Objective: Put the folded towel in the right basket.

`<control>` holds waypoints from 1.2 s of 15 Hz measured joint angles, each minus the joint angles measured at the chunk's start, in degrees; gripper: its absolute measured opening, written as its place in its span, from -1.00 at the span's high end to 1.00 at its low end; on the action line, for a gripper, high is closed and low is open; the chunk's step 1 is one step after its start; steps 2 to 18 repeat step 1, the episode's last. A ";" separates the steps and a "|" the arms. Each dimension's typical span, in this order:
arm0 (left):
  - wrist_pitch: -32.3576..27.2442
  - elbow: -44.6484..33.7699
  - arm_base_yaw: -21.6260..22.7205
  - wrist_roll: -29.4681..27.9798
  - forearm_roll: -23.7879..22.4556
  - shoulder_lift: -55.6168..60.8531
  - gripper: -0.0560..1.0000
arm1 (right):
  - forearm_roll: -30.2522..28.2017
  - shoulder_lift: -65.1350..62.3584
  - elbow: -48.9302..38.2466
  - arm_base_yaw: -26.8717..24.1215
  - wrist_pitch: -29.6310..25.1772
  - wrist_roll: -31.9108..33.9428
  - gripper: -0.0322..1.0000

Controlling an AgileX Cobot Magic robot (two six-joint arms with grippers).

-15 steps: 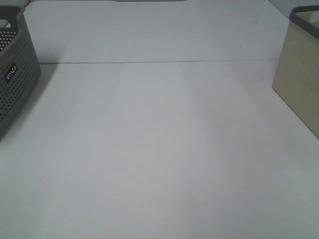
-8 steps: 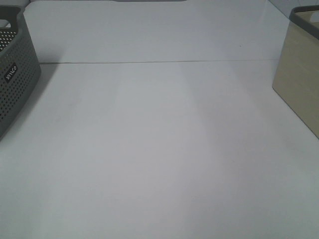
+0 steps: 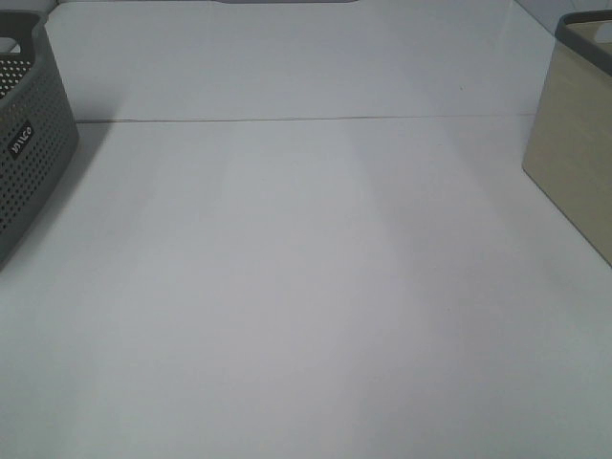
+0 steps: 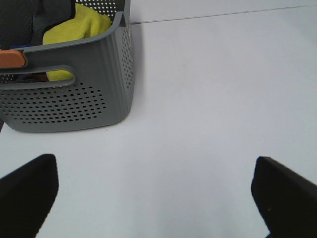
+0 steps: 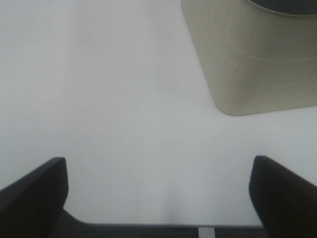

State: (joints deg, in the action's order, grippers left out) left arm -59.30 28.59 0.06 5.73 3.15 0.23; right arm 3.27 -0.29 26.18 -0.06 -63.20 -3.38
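Note:
A yellow towel (image 4: 84,24) lies inside the grey perforated basket (image 4: 79,96), beside a dark cloth (image 4: 29,17); I cannot tell whether it is folded. This basket stands at the table's left edge (image 3: 29,153). The beige right basket (image 3: 574,158) stands at the right edge and also shows in the right wrist view (image 5: 257,54). My left gripper (image 4: 154,198) is open and empty, a short way in front of the grey basket. My right gripper (image 5: 158,198) is open and empty, short of the beige basket. Neither gripper shows in the exterior high view.
A white table (image 3: 306,287) runs between the two baskets, with a thin seam (image 3: 306,120) across its far part. Its near edge (image 5: 163,224) shows below my right gripper. An orange piece (image 4: 11,58) sits at the grey basket's handle.

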 joint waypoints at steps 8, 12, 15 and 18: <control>0.00 0.00 0.00 0.00 0.00 0.00 -0.98 | 0.00 0.00 0.00 0.00 0.00 0.00 -0.92; 0.00 0.00 0.00 0.00 0.00 0.00 -0.98 | 0.00 0.00 0.00 0.00 0.00 0.00 -0.92; 0.00 0.00 0.00 0.00 0.00 0.00 -0.98 | 0.00 0.00 0.00 0.00 0.00 0.00 -0.92; 0.00 0.00 0.00 0.00 0.00 0.00 -0.98 | 0.00 0.00 0.00 0.00 0.00 0.00 -0.92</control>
